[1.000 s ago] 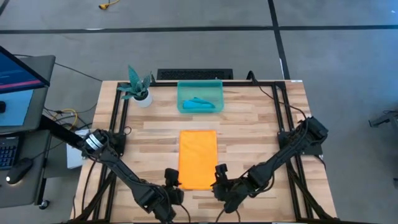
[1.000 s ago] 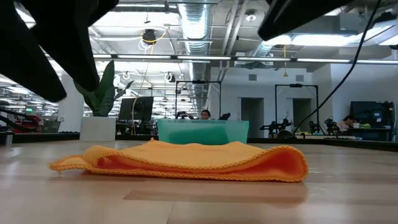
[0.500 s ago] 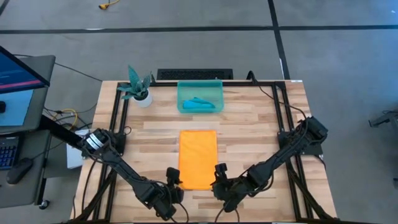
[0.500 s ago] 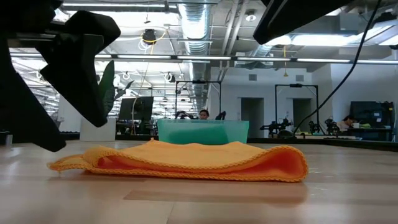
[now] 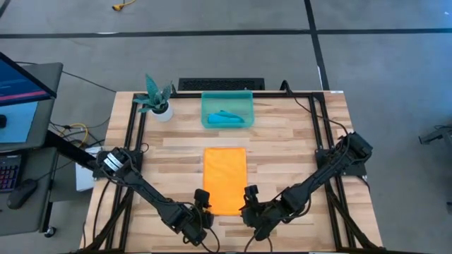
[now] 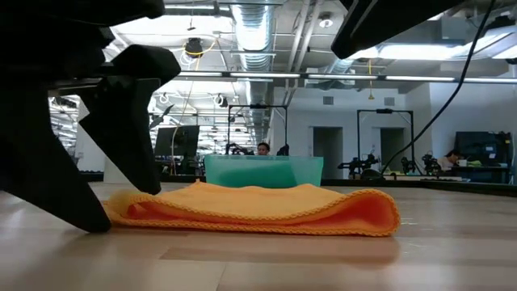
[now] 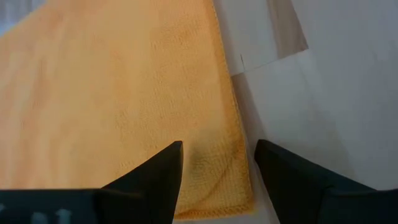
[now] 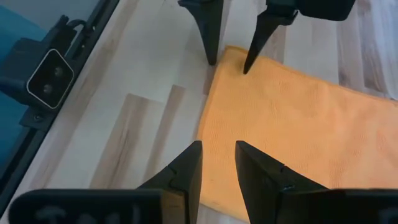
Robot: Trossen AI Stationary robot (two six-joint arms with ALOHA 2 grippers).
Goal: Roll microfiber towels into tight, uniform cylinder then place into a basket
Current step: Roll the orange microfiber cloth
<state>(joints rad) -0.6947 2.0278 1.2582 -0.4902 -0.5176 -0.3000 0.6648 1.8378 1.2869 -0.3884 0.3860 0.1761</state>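
High view: pale wood-plank tabletop (image 5: 282, 134) with black rails on grey concrete floor; monitor at far left. Left to right: potted plant (image 5: 157, 99) at the back left corner, teal basket (image 5: 227, 109) at back centre holding the rolled blue towel (image 5: 226, 118). Orange towel (image 5: 225, 180) lies flat mid-table, near edge folded. Left gripper (image 5: 203, 205) at the towel's near left corner, fingers (image 7: 155, 177) parted, straddling the corner, gripping nothing. Right gripper (image 5: 248, 200) at the near right corner, fingers (image 8: 186, 174) slightly apart over the edge, holding nothing. Low view: open workshop behind, ceiling ducts, strip lights, frames, a person (image 6: 263, 149) beyond the basket.
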